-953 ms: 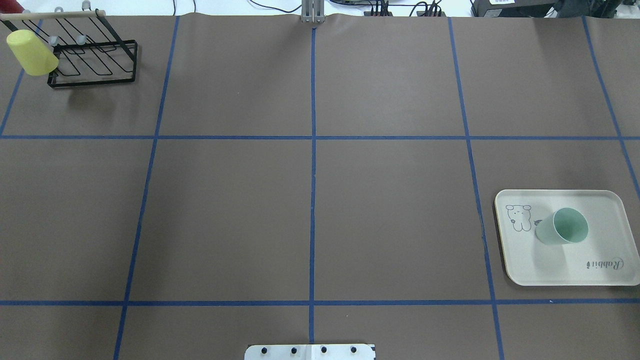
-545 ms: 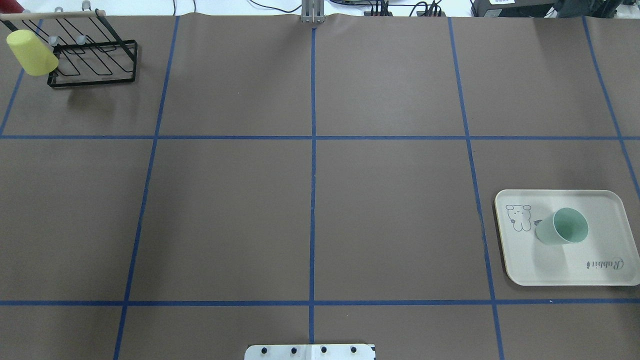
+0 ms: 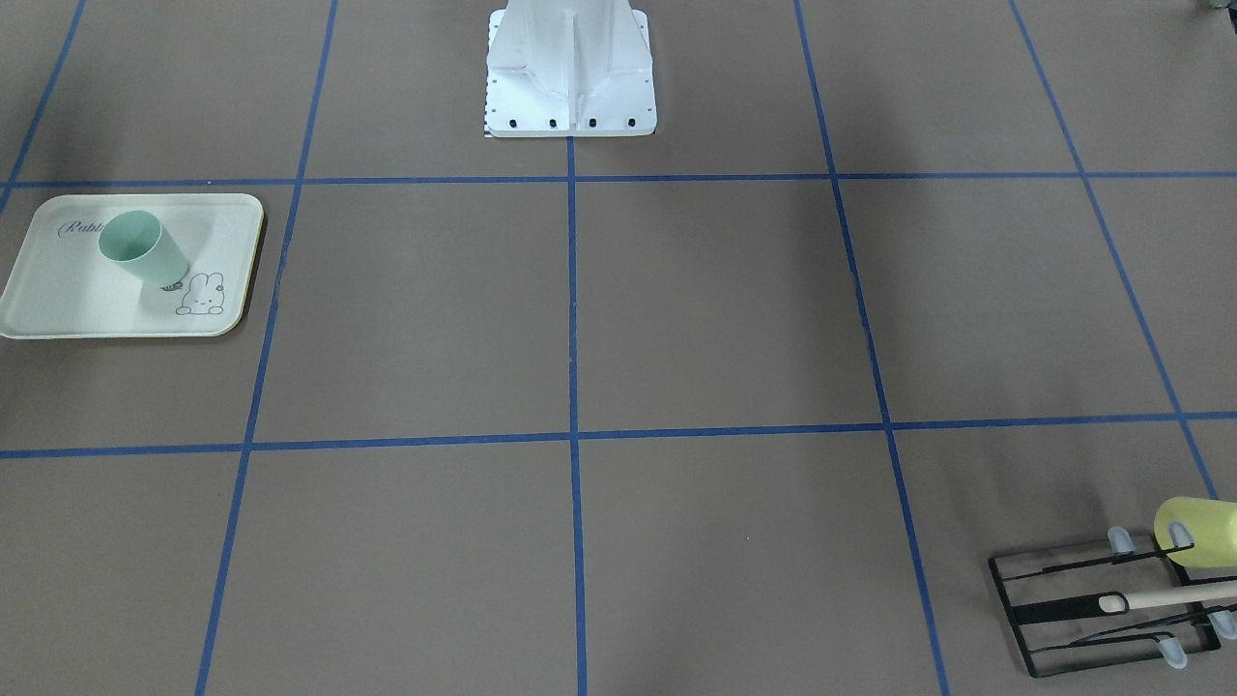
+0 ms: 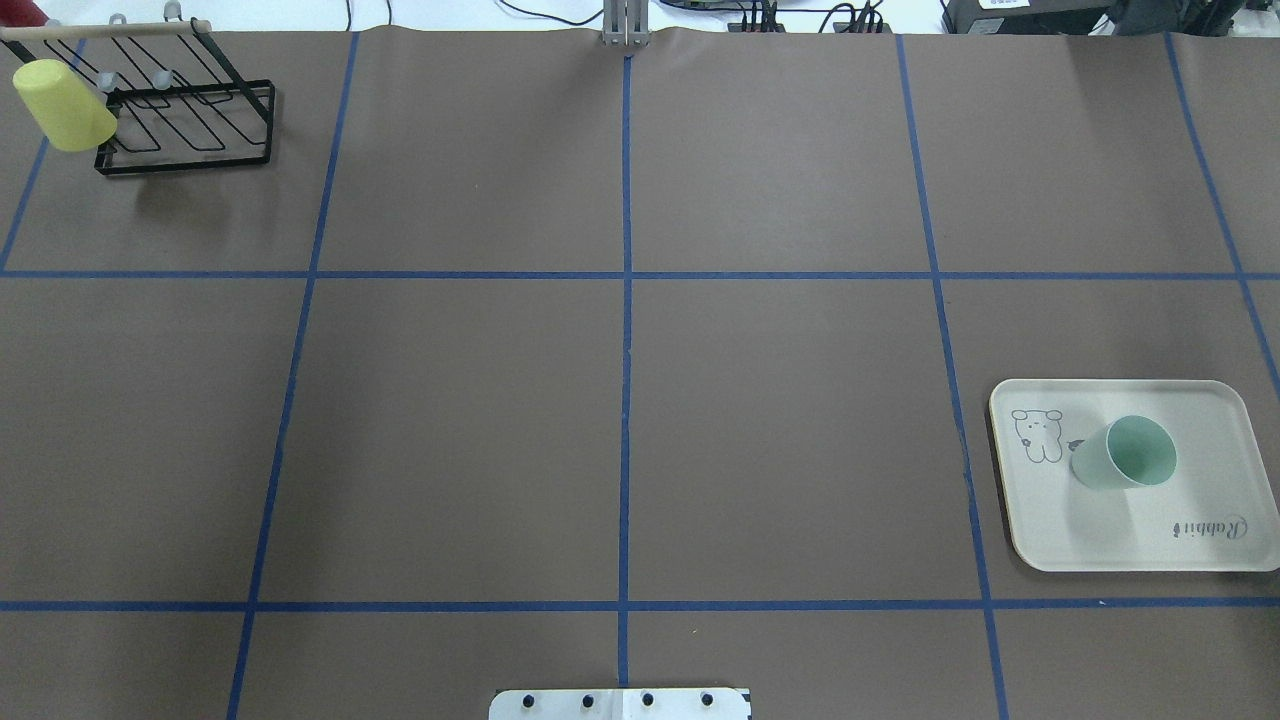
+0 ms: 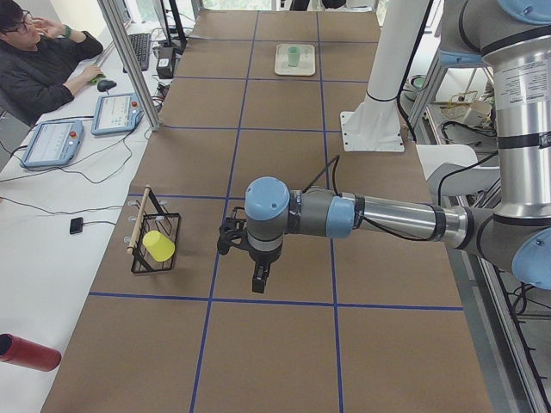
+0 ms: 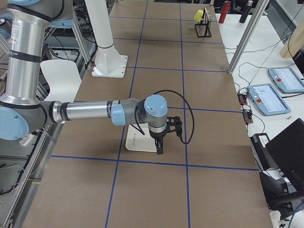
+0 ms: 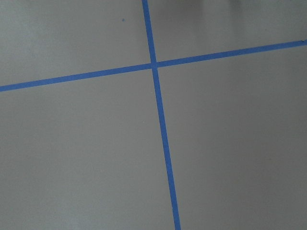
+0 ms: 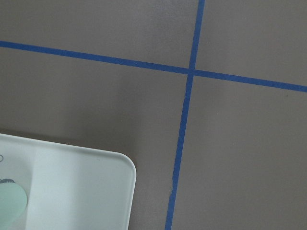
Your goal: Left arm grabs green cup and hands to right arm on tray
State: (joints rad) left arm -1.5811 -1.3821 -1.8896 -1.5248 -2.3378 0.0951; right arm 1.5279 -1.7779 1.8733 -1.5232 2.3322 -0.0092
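The green cup [image 4: 1125, 455] stands mouth up on the cream tray [image 4: 1200, 420] at the table's right side, beside the bunny drawing. It also shows in the front view as the cup [image 3: 143, 249] on the tray [image 3: 58, 300]. My left gripper [image 5: 258, 280] shows only in the left side view, hanging above bare table near the wire rack; I cannot tell if it is open or shut. My right gripper [image 6: 159, 149] shows only in the right side view, above the tray's edge [image 6: 137, 142]; its state I cannot tell. Neither gripper touches the cup.
A yellow cup [image 4: 62, 105] hangs on a black wire rack [image 4: 190, 130] at the far left corner. The robot's white base [image 3: 570, 77] stands at mid-table edge. A person [image 5: 34, 60] sits at a side desk. Blue tape lines grid the brown table.
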